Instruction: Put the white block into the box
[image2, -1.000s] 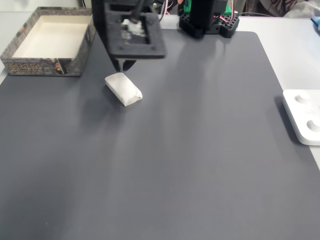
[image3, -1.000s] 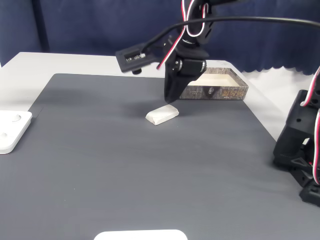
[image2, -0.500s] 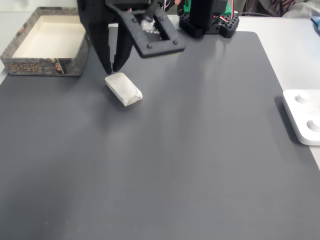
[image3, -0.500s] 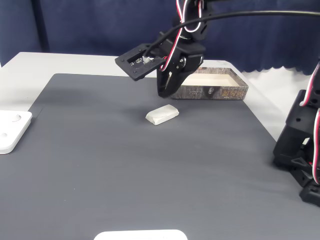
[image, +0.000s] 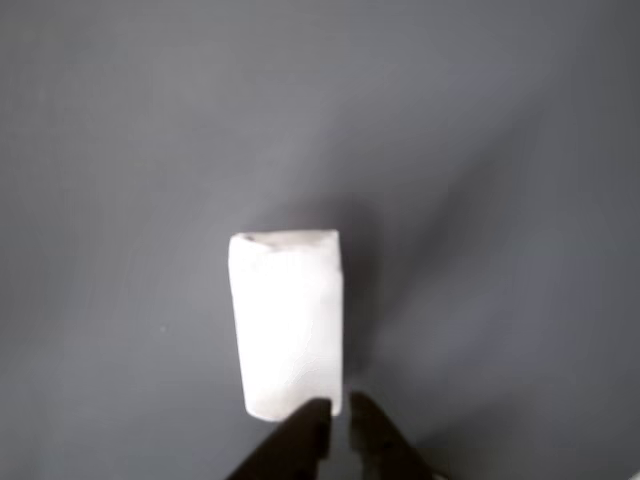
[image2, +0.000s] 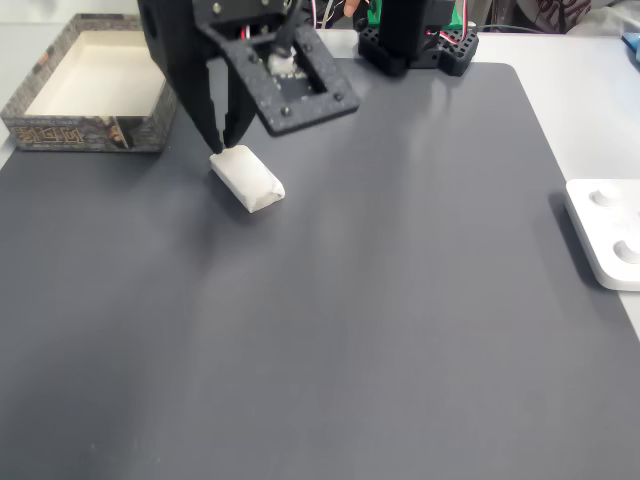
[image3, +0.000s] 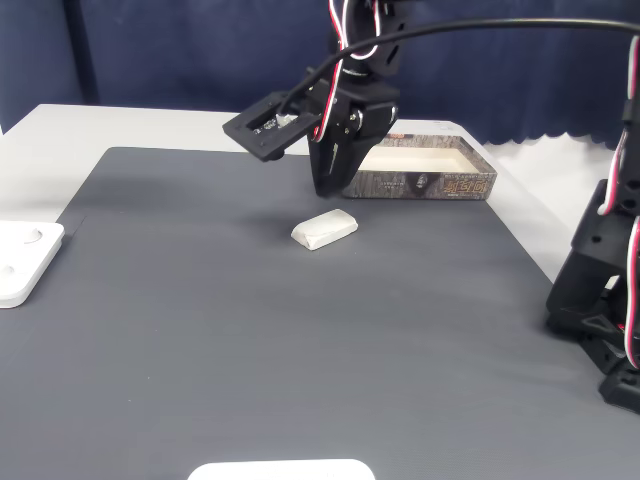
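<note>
The claw (image2: 219, 143) hangs just above the end of the white block (image2: 247, 178) that faces the box (image2: 92, 125), its two dark tips drawn nearly together with only a thin slit between them and nothing held. In the other view the tips (image: 335, 425) sit at the block's near short end (image: 288, 325), and the block's long axis runs straight away from them. Judged from this, the tips line up along the block's length and off one end, so the coming move calls for spreading them and shifting further over the block so they can straddle its narrow width.

The block lies flat on a dark grey mat (image2: 400, 300) covering the tabletop, near the box but clearly apart from it, turned at a slant to the box's wall. Well away from the block, at the mat's edge, rests a flat white device (image2: 608, 232). Behind the box in a fixed view hangs a dark blue curtain (image3: 180, 50).
</note>
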